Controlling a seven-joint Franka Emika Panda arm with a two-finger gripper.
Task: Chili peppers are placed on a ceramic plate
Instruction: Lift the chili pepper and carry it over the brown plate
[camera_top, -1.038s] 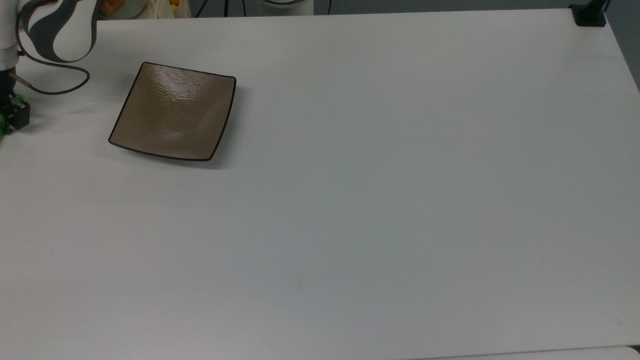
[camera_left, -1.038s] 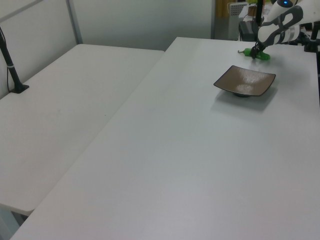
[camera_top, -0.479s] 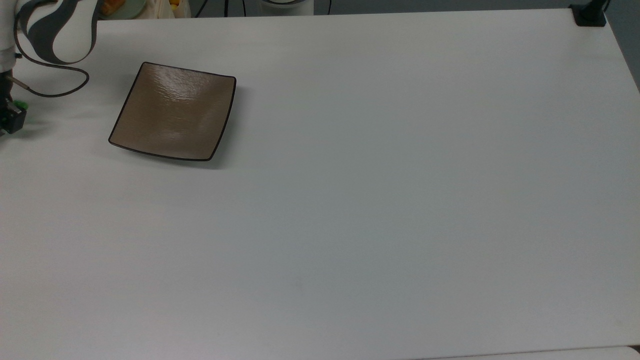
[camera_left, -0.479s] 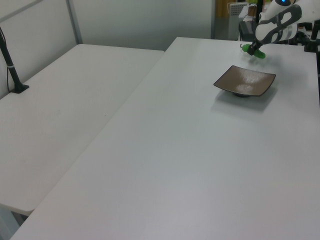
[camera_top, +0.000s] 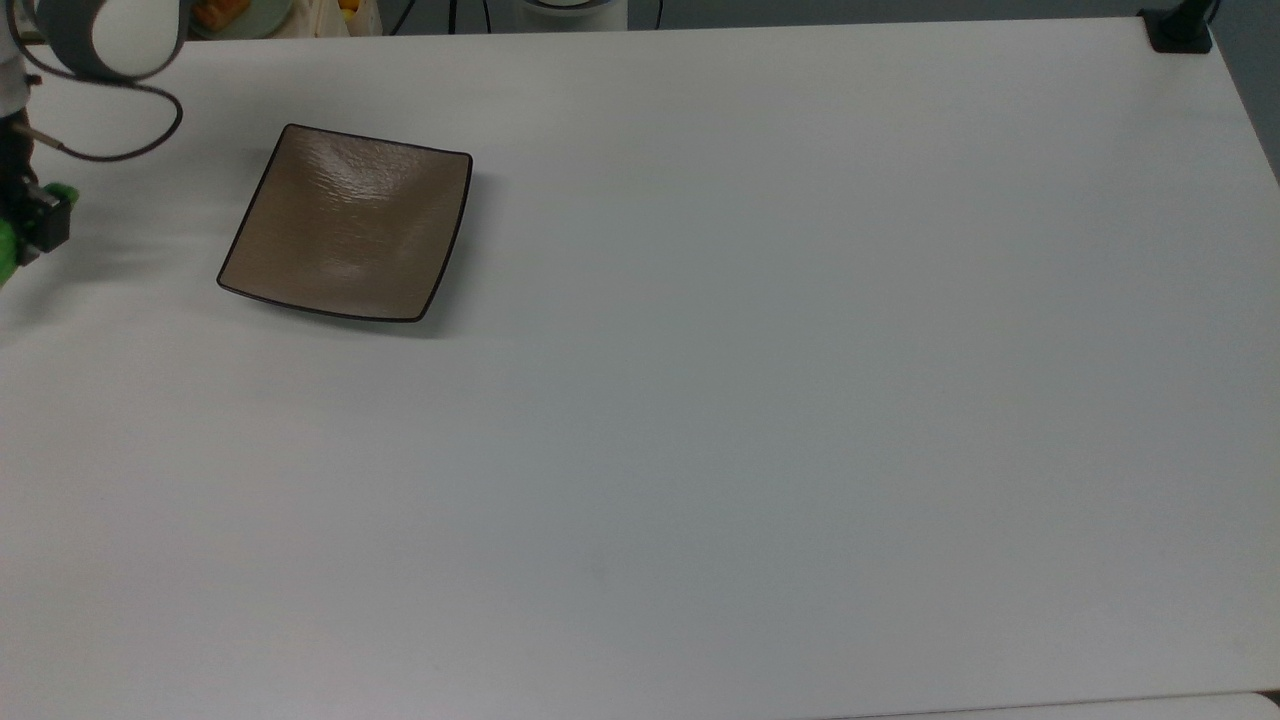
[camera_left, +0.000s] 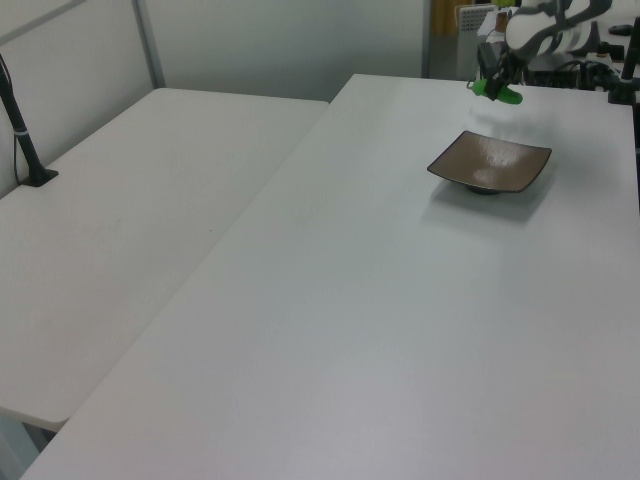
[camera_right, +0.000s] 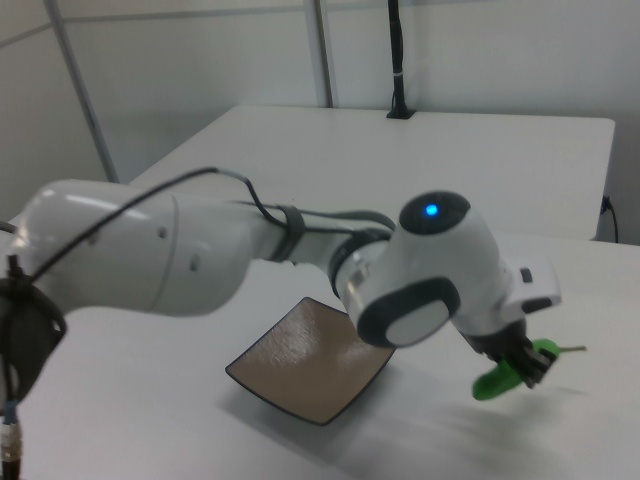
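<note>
Gripping the chili pepper (camera_right: 510, 372), your fingers (camera_right: 527, 366) hold it above the table (camera_top: 760, 400). You see the ceramic plate (camera_top: 350, 222) bare nearby.

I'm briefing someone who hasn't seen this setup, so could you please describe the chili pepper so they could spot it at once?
Start at the large white table, find the square brown plate on it, then look past the plate to the robot arm's gripper. The pepper is held there, lifted clear of the table and not yet over the plate. It is bright green and elongated with a thin stem.
</note>
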